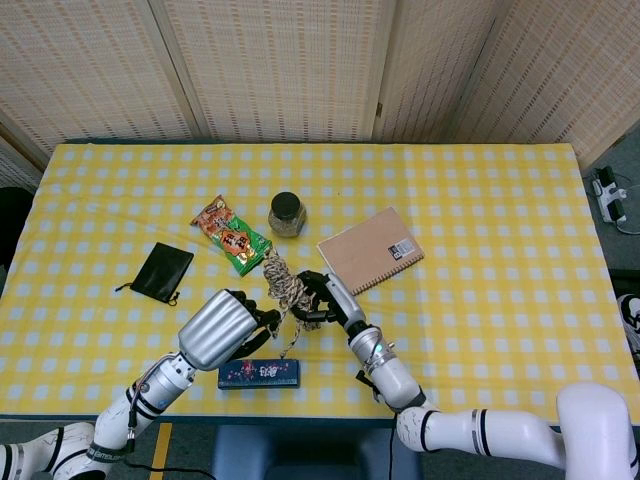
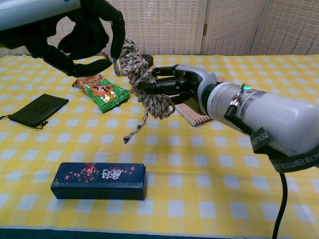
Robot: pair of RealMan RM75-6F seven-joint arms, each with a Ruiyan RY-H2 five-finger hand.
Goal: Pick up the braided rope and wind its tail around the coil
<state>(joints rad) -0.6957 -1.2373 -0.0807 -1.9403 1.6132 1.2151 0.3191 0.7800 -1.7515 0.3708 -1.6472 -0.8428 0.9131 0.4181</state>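
The braided rope (image 2: 144, 84) is a mottled grey-brown coil held in the air above the table. My right hand (image 2: 185, 85) grips the coil from the right, its dark fingers wrapped around the bundle. My left hand (image 2: 79, 35) is up at the left and pinches a strand at the coil's top left. A short loose tail (image 2: 132, 133) dangles below the coil. From the head view, the rope (image 1: 285, 290) sits between the left hand (image 1: 225, 328) and the right hand (image 1: 325, 297), near the table's front.
A dark blue box (image 2: 98, 180) lies at the front edge under the hands. A green and orange snack packet (image 2: 102, 89), a black pouch (image 2: 35, 110), a lidded jar (image 1: 287, 214) and a brown notebook (image 1: 370, 250) lie behind on the yellow checked cloth.
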